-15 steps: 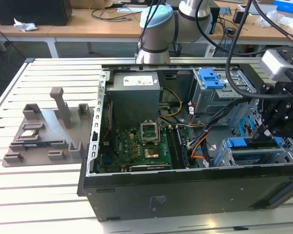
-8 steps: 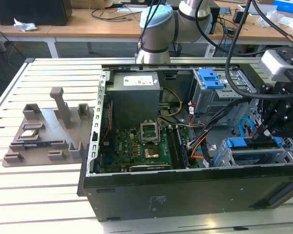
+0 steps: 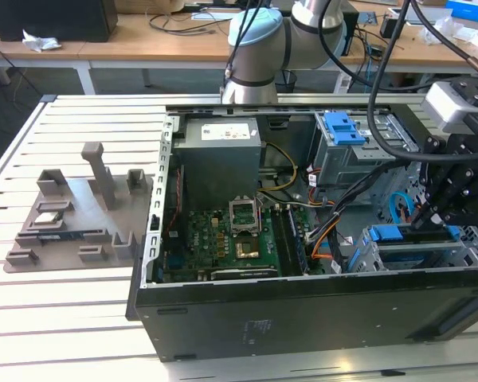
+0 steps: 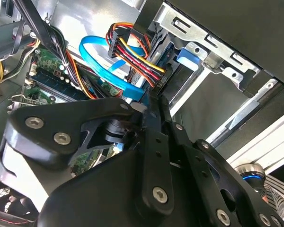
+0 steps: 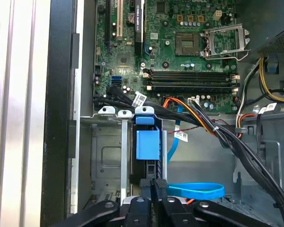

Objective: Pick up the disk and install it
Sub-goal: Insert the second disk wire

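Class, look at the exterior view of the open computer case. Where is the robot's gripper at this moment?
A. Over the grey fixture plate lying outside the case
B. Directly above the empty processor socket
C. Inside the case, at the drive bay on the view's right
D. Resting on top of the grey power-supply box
C: in the exterior view the black gripper reaches down into the case's right end, at the blue-railed drive bay, far from the fixture plate.

The open computer case [image 3: 303,310] lies on the desk [image 3: 72,318], a parts tray [image 3: 80,215] beside it toward the exterior view's left, the pincer [image 3: 446,211] over its drive cage [image 3: 418,247].
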